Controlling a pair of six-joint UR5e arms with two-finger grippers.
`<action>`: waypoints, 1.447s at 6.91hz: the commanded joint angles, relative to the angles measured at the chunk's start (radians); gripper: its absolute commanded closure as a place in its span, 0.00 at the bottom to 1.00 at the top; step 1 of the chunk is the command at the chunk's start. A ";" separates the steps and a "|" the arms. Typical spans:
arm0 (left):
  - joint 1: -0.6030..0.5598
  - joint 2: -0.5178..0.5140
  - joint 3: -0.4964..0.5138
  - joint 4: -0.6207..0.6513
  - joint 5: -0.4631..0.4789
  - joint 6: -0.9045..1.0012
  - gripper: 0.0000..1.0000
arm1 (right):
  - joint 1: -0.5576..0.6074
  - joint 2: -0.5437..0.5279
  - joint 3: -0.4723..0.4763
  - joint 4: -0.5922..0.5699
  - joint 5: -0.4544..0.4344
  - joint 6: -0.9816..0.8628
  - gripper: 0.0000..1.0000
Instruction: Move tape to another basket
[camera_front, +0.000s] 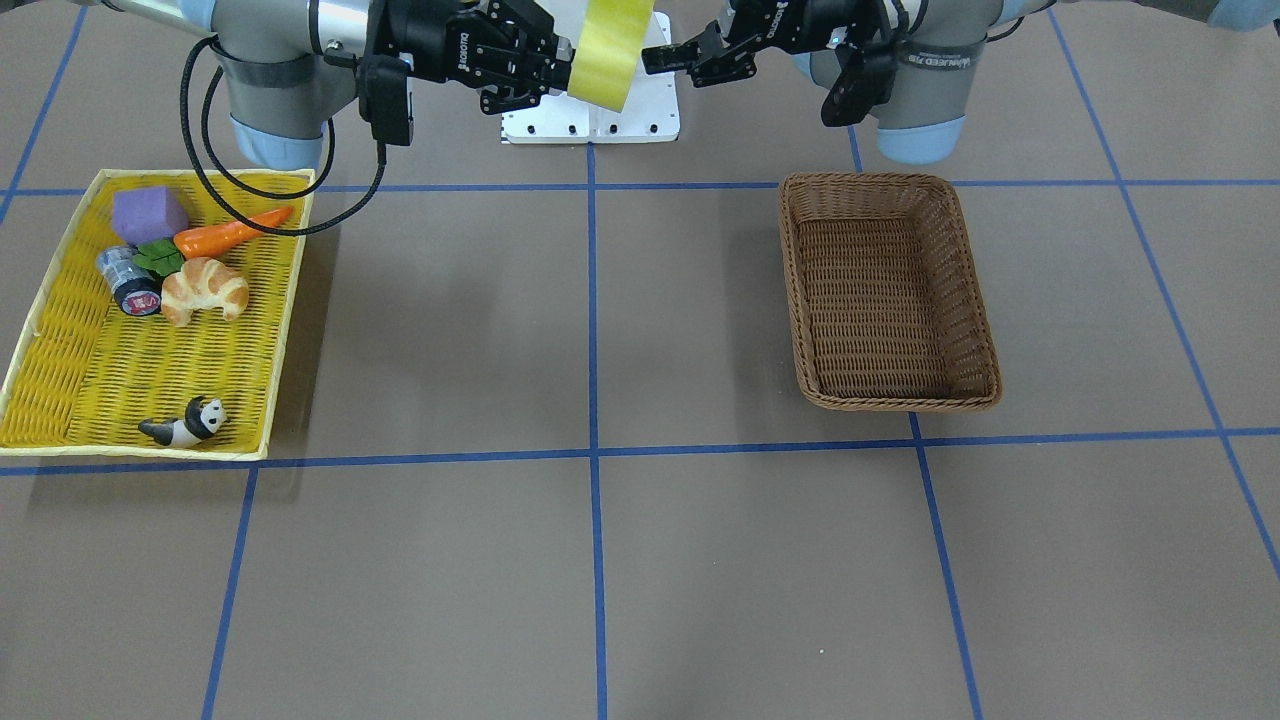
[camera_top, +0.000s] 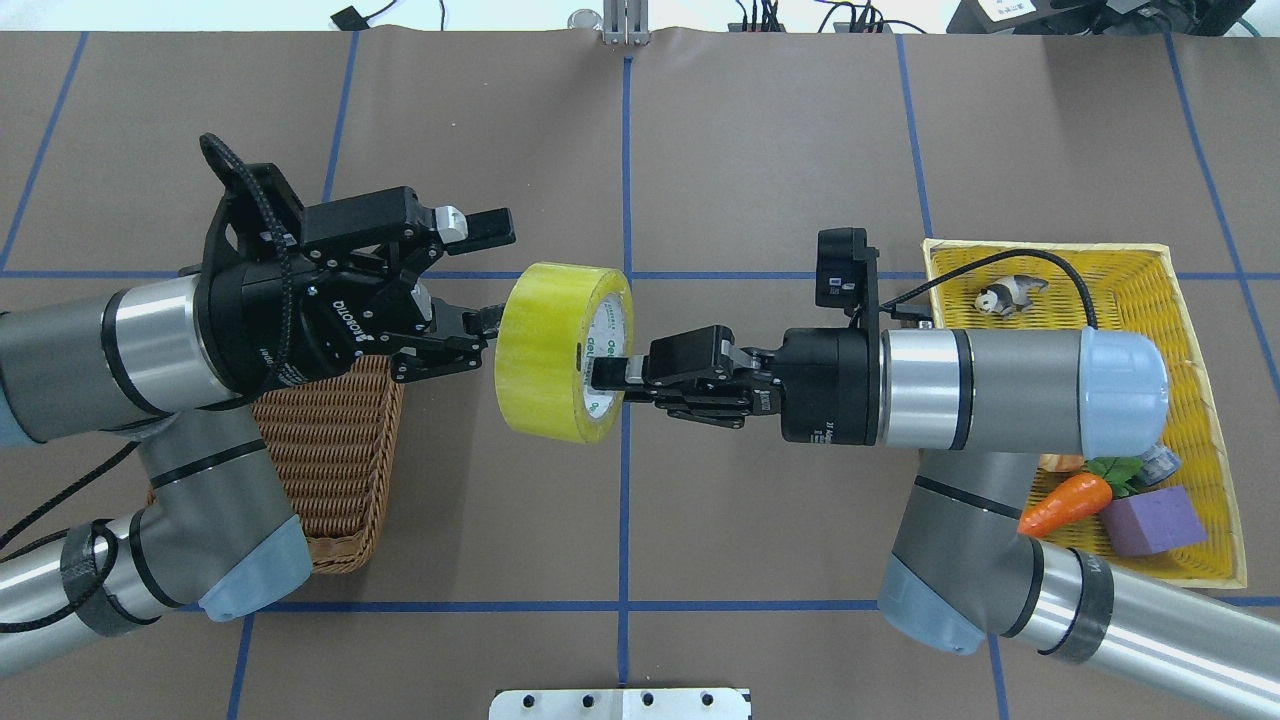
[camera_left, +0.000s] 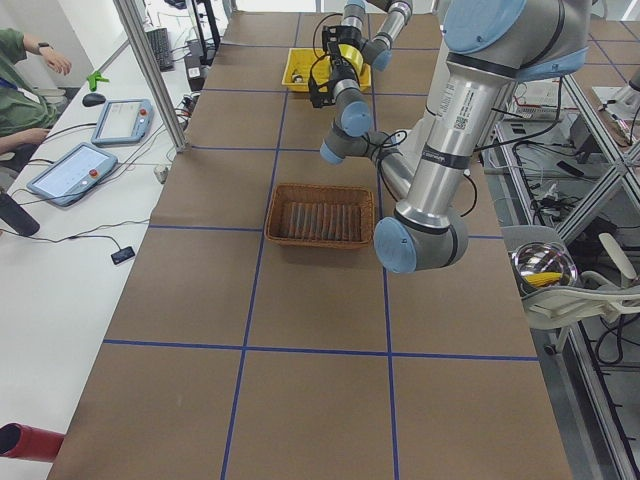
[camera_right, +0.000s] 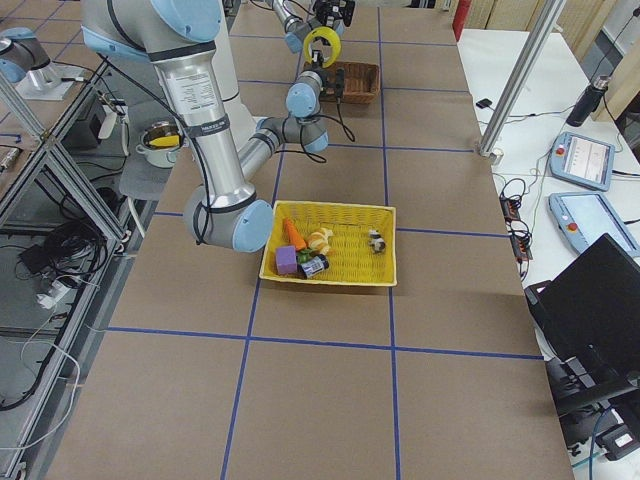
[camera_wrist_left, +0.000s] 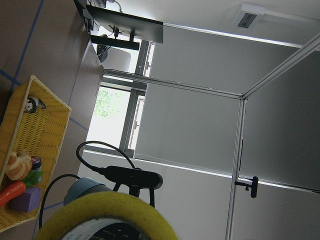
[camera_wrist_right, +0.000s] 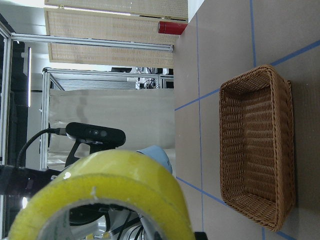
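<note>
We are holding the tape (camera_top: 560, 350) on edge in mid-air, our right claw (camera_top: 610, 372) clamping its rim from one side and leaving the opposite side free. Just across the roll, our left claw (camera_top: 492, 275) is gaping wide, probably ready to take it. The basket (camera_top: 335, 455) is waiting on the surface beneath the left claw's arm.

This was a robotics lab. The table (camera_left: 300, 330) was covered in brown paper marked off by a blue tape grid (camera_front: 592, 455), and two industrial robot arms (camera_top: 150, 340) were mounted along one long side of it. Along the table's other long side ran a white desk (camera_left: 60, 270) carrying teach pendants (camera_left: 72, 170) and cables, with a seated operator (camera_left: 18, 100). An aluminium frame post (camera_left: 155, 75) rose at the table's edge.
</note>
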 joint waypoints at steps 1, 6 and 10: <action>0.008 0.000 0.000 0.000 -0.001 0.000 0.19 | -0.013 0.002 -0.001 0.000 -0.018 -0.002 1.00; 0.035 0.003 -0.006 -0.006 -0.009 -0.003 1.00 | -0.015 0.022 -0.007 -0.002 -0.041 0.004 0.00; 0.036 0.017 -0.043 -0.006 -0.017 -0.012 1.00 | -0.004 -0.028 -0.003 0.006 -0.026 -0.016 0.00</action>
